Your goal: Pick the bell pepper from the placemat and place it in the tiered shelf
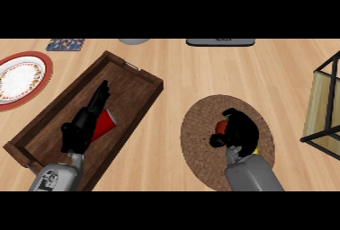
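Dark wooden tray (147, 77), woven matt placemat (199, 134)

You have one view, from the robot's head, looking steeply down, close over the bench (199, 67).

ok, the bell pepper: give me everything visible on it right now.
Only a small red patch and a bit of the green stem of the bell pepper show; the rest is hidden under the right hand, whose black fingers curl round it. Its shape cannot be made out. It is near the middle of the round brown placemat, left of the tiered shelf. Whether it is lifted cannot be told.
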